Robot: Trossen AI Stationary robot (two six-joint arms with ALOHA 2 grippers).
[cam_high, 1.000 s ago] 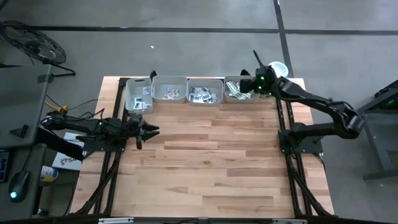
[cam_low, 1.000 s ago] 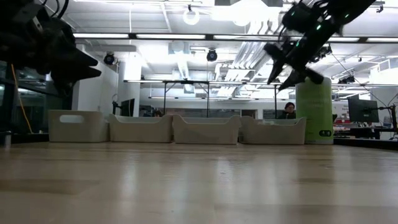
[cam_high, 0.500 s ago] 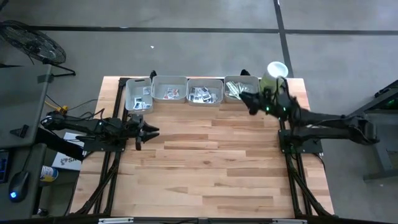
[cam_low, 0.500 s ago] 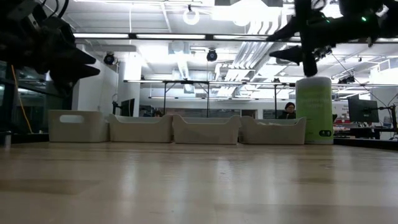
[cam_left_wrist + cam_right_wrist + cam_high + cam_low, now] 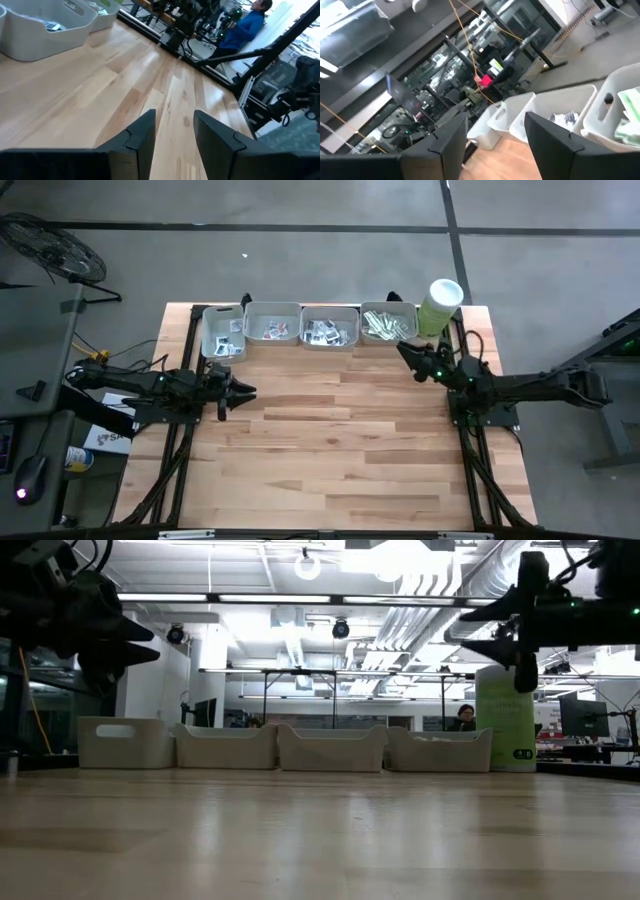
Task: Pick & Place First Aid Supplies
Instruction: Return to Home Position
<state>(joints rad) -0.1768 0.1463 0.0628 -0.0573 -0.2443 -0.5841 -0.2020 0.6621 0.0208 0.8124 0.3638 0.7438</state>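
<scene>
The table (image 5: 330, 450) lies under both my arms, its wood running from the near edge to the row of grey trays (image 5: 330, 307) at the far side. My right arm stretches in well above the wood from the table's right edge. My left arm waits folded at the left edge, its claw (image 5: 248, 390) hanging above the wood near the leftmost tray, fingers spread and holding nothing.

The tall green tub (image 5: 440, 305) stands just beside the rightmost tray, and that is what I must mind most. My right claw (image 5: 404, 350) hangs in the air near that tray's front wall, close to the tub but touching neither. Its fingers are parted with nothing between them.

To get home well, I judge I should draw the right arm straight back toward its base, keeping the claw at this height so that wrist and elbow pass in front of the tub rather than sweeping into it. I should fold only once clear of it, and move slowly, so nothing gets jolted.

The first aid supplies (image 5: 325, 332) that I can see all lie inside the trays, with the green strips (image 5: 380, 327) in the rightmost one.
</scene>
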